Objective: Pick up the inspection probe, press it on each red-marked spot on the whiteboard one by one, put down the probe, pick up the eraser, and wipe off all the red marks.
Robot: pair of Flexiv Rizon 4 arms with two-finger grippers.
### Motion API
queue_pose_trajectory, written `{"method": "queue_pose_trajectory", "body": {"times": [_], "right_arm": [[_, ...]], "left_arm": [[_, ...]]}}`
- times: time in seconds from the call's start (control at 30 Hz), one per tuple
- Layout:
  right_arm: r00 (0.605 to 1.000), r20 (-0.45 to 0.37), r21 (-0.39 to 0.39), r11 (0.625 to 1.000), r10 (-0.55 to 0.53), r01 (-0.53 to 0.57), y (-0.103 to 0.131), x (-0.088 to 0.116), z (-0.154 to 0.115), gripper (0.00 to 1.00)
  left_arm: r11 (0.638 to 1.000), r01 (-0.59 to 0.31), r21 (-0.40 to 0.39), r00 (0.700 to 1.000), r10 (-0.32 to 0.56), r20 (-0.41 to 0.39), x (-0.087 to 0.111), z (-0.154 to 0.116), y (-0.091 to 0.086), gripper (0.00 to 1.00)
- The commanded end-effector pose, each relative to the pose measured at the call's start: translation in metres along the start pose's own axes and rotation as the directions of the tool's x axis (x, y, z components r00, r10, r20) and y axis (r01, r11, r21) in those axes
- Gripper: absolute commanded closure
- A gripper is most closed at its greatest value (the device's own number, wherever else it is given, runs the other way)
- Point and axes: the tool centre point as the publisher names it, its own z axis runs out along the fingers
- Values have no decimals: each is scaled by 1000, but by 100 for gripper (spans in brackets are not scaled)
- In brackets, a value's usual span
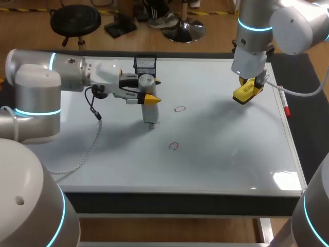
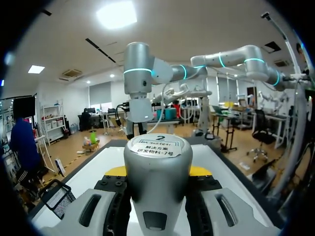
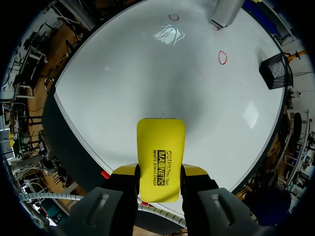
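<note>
My left gripper [image 1: 148,98] is shut on the silver inspection probe [image 1: 149,110]. The probe stands upright with its tip down at the whiteboard [image 1: 216,149], left of one red circle [image 1: 179,109]. A second red circle [image 1: 174,146] lies nearer the front. In the left wrist view the probe's labelled top [image 2: 156,167] fills the gap between the fingers of that gripper [image 2: 158,173]. My right gripper [image 1: 245,93] hangs above the board's right side, shut on the yellow eraser [image 1: 244,92]. The right wrist view shows the eraser [image 3: 160,160] between the fingers, with both circles [image 3: 222,57] [image 3: 173,17] far ahead.
A black mesh basket [image 1: 145,64] stands at the board's back edge, behind the left gripper. A red-tipped marker [image 1: 284,105] lies along the right rim. A black cable [image 1: 95,110] dangles from the left wrist over the board.
</note>
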Motion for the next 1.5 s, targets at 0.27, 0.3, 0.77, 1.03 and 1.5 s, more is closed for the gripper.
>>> {"method": "queue_pose_trajectory", "body": {"times": [0.27,0.3,0.77,1.03,1.5], "right_arm": [[1000,-1,3,1000,-1,1,-1,0,-1,100],[1000,-1,3,1000,-1,1,-1,0,-1,100],[1000,-1,3,1000,-1,1,-1,0,-1,100],[1000,-1,3,1000,-1,1,-1,0,-1,100],[1000,-1,3,1000,-1,1,-1,0,-1,100]], "left_arm": [[1000,17,12,1000,-16,-8,-2,7,10,100],[1000,17,12,1000,-16,-10,-1,8,10,100],[1000,13,1,1000,-12,-17,2,11,15,100],[1000,20,-11,1000,-20,-20,1,13,19,100],[1000,27,-16,999,-27,-17,1,12,20,100]]}}
